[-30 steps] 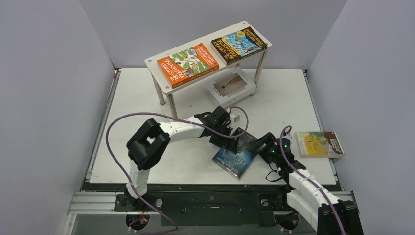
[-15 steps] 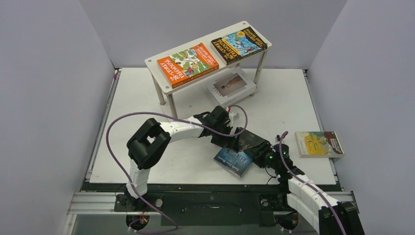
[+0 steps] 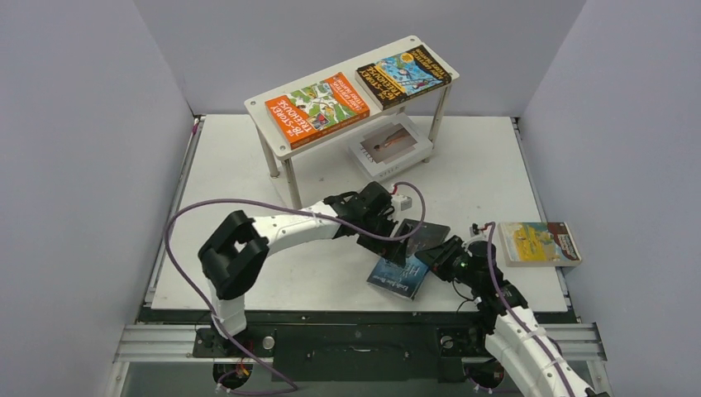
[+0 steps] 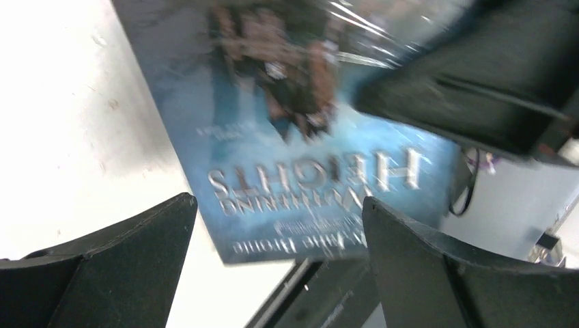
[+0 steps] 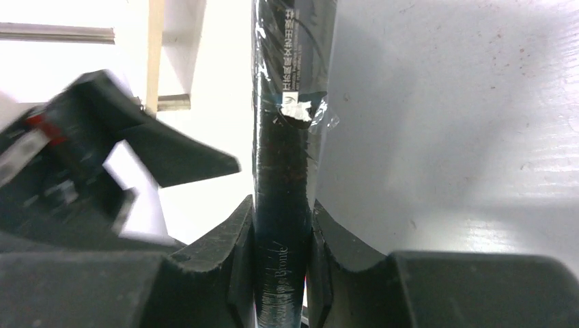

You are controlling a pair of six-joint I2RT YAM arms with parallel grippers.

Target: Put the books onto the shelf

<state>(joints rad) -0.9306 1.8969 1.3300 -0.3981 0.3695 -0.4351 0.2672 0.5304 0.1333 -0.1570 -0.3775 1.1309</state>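
Books: five (orange book (image 3: pixel 318 108), comic-cover book (image 3: pixel 407 75), white book (image 3: pixel 389 145), dark blue book (image 3: pixel 401 273), yellow-teal book (image 3: pixel 539 242)). Shelf (image 3: pixel 285 149): one. Arms: two (left arm (image 3: pixel 289 225), right arm (image 3: pixel 517 327)).

The top camera looks down from above and behind the arms over the whole white counter (image 3: pixel 248 182). Each wrist camera sits close behind the left hand (image 4: pixel 276 225) or right hand (image 5: pixel 281 212), facing along its fingers (image 4: pixel 123 260). All three share the dark blue-grey paperback book (image 3: pixel 399 275) between the hands.
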